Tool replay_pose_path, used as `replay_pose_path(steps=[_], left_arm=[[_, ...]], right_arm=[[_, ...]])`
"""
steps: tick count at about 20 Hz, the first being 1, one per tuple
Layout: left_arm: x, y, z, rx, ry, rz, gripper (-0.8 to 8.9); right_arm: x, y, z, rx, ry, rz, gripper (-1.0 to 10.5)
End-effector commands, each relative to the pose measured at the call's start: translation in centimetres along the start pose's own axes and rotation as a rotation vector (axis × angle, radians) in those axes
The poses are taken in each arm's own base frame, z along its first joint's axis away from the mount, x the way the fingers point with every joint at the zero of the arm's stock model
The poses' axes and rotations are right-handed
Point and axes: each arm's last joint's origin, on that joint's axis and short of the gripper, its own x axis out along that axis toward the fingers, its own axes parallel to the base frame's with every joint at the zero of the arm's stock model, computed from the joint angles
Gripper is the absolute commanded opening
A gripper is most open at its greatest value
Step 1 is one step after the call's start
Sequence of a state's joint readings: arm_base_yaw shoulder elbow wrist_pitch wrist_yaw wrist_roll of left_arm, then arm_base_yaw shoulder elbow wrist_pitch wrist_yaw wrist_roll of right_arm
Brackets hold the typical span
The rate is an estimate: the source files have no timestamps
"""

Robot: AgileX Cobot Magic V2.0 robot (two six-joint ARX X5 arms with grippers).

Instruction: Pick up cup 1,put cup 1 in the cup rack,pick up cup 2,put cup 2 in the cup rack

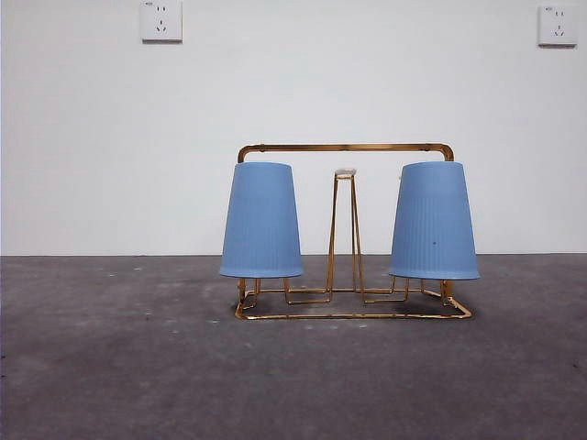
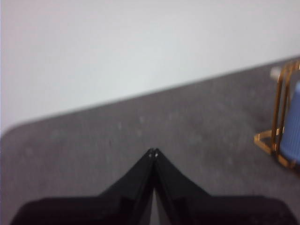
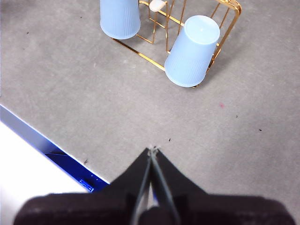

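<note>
Both blue finely ribbed tapered tumblers sit upside down on the prongs of the gold-coloured thin wire cup rack (image 1: 353, 312), so I judge the placing finished and nothing left for me but to stay clear.

Cup 1 (image 1: 434, 222), the one with the tiny dark speck low on its wall, hangs on the right side of the rack in the front view. Cup 2 (image 1: 261, 222), its unmarked twin, hangs on the left side. Their rims hover a little above the rack's rectangular base, and the arched handle frame runs behind their tops. Between them one narrow upright prong with a pale cap (image 1: 345, 171) stands bare.

My right gripper (image 3: 153, 150) is pulled back over the grey table (image 1: 110, 367), near side, well apart from the rack. Its two black jaws are pressed together at the tips and carry nothing. From there I see the cups beyond me, both seated upside down on their prongs. My left gripper (image 2: 153, 152) is in motion off to the left, its jaws likewise closed tip to tip on nothing, with only the rack's edge and a sliver of blue cup at the side of its view.

The next move, as I judge it, calls for no grasp: hold both arms away so neither brushes the light wire frame.
</note>
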State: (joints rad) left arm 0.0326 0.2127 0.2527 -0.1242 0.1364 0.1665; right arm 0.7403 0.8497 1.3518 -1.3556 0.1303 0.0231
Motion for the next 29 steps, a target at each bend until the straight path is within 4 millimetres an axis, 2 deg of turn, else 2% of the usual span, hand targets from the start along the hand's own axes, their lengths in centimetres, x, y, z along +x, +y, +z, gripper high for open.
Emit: replay_pose_path(steps=[1, 7, 25, 27, 29], left_arm=[[0.2, -0.3, -2.4, -0.036, 0.019, 0.012, -0.03], [0.3, -0.9, -6.9, -0.099, 0.072, 0.053, -0.03], [0.2, -1.0, -7.1, -0.132, 0.097, 0.048, -0.03], [0.2, -1.0, -7.1, -0.132, 0.097, 0.048, -0.03], [0.2, -1.0, -7.1, -0.132, 0.098, 0.047, -0.03]], right_arm=[[0.2, 0.0, -0.3, 0.007, 0.028, -0.002, 0.0], [0.2, 0.0, -0.3, 0.007, 0.028, -0.002, 0.0], [0.2, 0.0, -0.3, -0.004, 0.028, -0.004, 0.0], [0.2, -0.1, -0.3, -0.017, 0.025, -0.031, 0.0], [-0.6, -0.9, -0.3, -0.05, -0.054, -0.12, 0.0]])
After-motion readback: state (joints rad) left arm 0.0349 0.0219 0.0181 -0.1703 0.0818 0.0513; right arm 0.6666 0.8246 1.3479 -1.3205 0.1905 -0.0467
